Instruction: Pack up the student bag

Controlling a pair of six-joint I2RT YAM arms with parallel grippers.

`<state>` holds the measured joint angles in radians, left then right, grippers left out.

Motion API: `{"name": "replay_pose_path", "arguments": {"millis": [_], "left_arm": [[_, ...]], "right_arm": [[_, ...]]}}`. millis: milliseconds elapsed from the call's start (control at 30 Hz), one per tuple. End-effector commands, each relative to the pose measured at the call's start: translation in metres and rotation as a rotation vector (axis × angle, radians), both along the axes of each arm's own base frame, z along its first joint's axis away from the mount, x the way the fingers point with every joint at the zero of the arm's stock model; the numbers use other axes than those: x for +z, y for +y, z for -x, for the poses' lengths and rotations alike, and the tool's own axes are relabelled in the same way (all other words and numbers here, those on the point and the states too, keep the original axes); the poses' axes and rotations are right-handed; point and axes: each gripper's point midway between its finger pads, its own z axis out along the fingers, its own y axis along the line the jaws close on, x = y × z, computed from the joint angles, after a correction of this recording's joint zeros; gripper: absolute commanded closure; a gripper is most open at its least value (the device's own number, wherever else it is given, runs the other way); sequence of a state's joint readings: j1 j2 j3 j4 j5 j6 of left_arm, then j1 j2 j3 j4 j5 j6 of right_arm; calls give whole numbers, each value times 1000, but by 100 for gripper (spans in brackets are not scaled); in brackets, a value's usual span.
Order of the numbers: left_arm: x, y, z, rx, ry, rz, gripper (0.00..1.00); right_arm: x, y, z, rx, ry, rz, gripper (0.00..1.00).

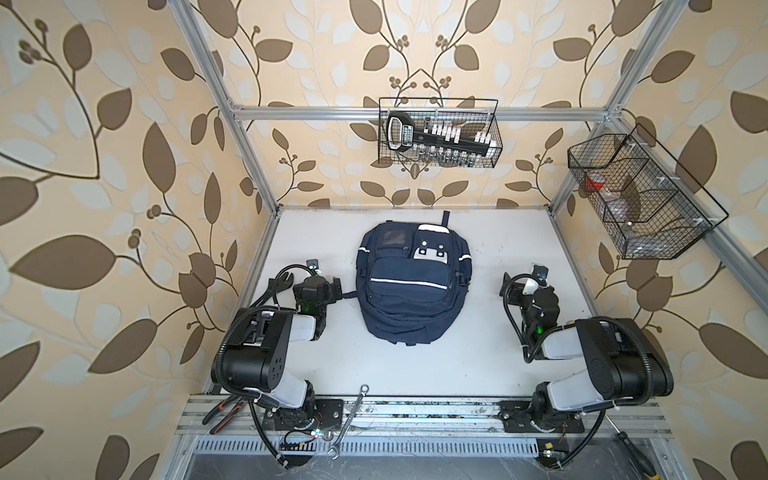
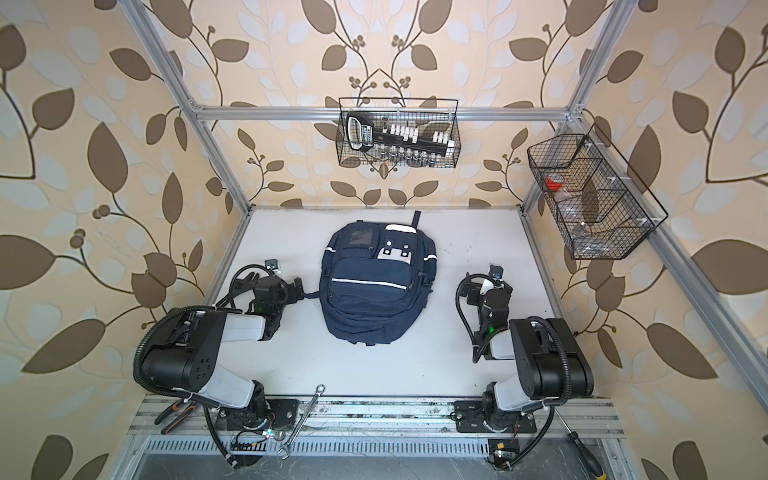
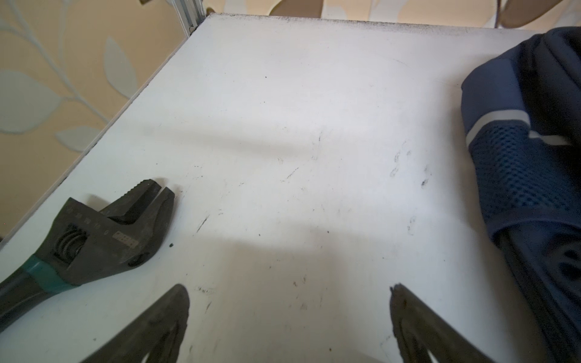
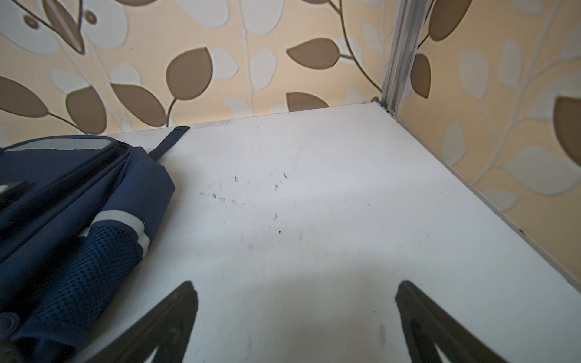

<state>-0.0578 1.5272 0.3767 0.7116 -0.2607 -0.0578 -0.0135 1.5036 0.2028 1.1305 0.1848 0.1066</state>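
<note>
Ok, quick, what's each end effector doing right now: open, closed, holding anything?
Left end effector: open, holding nothing.
Right end effector: open, holding nothing.

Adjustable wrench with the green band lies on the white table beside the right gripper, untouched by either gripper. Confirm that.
Wrong side: the adjustable wrench lies beside the left gripper, not the right gripper. The left wrist view shows it next to that open gripper. The rest holds: it lies on the white table, untouched.
</note>
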Motion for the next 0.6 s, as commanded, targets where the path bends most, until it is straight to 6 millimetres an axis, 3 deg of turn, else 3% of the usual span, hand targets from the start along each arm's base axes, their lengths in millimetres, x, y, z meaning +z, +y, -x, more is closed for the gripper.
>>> {"name": "replay_pose_path", "arguments": {"millis": [0,567], "left_arm": [[20,-2,-6,-15,-75,0,1],[18,-2,-9,-18,-62,4,1]], "right_arm": [[15,2,-5,19,-51,6,1],[15,3,-6,19,-49,6,0]]}}
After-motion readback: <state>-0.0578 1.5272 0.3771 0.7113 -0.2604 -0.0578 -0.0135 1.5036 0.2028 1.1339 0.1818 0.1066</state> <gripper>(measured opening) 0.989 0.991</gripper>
